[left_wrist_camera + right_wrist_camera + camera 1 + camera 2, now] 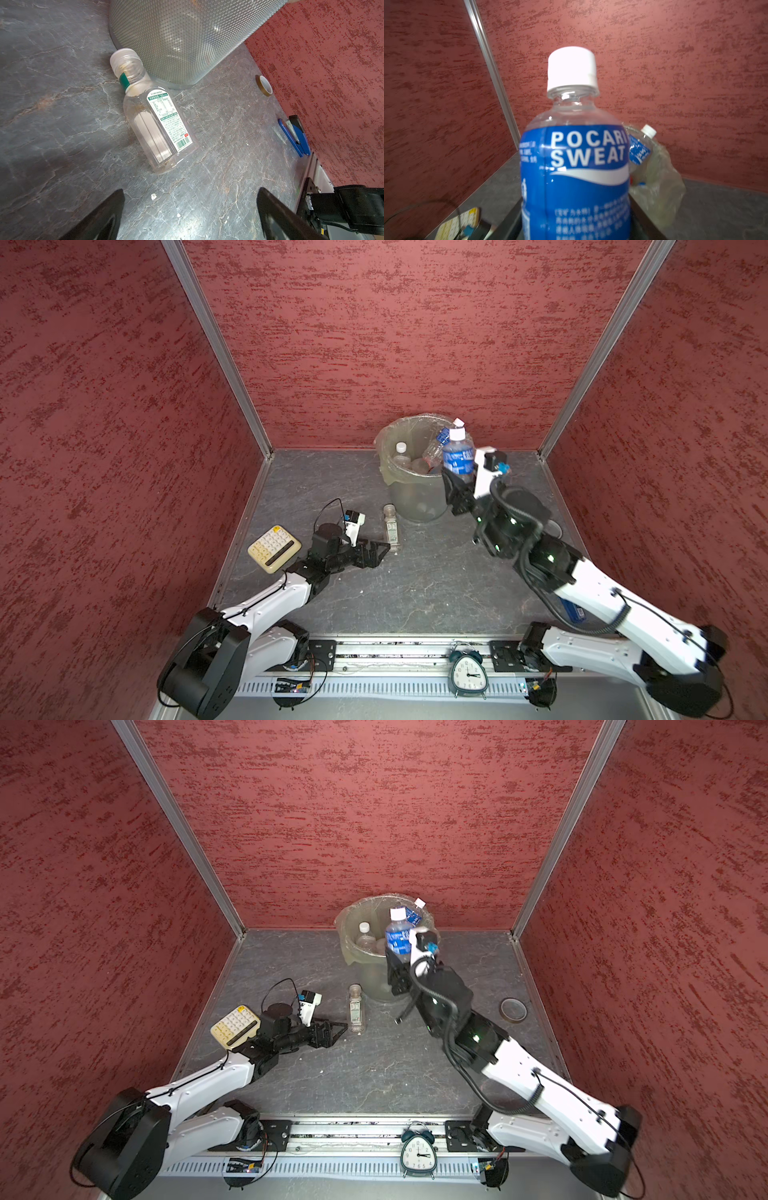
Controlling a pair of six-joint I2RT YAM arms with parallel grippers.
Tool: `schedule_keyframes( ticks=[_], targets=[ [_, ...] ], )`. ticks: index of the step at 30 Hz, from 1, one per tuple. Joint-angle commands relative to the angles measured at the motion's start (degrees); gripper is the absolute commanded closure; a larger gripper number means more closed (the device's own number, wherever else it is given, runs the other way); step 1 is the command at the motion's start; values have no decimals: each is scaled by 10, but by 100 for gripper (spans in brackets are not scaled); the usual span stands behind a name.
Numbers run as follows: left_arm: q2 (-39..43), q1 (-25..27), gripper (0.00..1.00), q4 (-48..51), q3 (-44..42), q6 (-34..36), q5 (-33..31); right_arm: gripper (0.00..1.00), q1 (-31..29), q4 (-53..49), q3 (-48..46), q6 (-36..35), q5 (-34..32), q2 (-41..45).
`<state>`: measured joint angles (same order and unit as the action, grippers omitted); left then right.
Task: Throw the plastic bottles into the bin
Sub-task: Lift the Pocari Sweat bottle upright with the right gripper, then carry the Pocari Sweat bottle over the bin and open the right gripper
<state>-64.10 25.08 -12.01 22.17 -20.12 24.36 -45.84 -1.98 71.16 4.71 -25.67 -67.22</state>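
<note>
Blue-labelled bottle (458, 456) is clasped by right fingers (455, 489) at bin (411, 497) rim, upper centre; left fingers (97, 218) are spread before fallen bottle (158, 124)

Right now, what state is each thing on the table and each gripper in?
Left gripper: open, empty.
Right gripper: shut on blue bottle.
Blue bottle: held upright, cap on.
Clear bottle: lying on its side, cap on.
Bin: upright, holds several bottles.
Calculator: face up.
Tape roll: lying flat.
Clock: standing.
</note>
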Motion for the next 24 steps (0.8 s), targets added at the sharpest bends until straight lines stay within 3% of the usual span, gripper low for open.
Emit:
schedule_keyframes(
  ticks=[1, 3, 5, 15, 24],
  targets=[
    [8, 1, 1, 0, 8, 10, 0, 43, 79, 7, 127, -24, 59, -130],
    [20, 1, 1, 6, 4, 9, -5, 17, 110, -21, 212, -22, 64, -219],
    [35, 0, 1, 12, 0, 8, -8, 2, 131, -61, 279, -7, 62, -273],
    [26, -5, 1, 8, 3, 8, -12, 1, 135, -32, 219, -3, 77, -180],
    [13, -5, 1, 7, 7, 8, -14, 1, 136, -24, 95, 8, 64, -92]
  ],
)
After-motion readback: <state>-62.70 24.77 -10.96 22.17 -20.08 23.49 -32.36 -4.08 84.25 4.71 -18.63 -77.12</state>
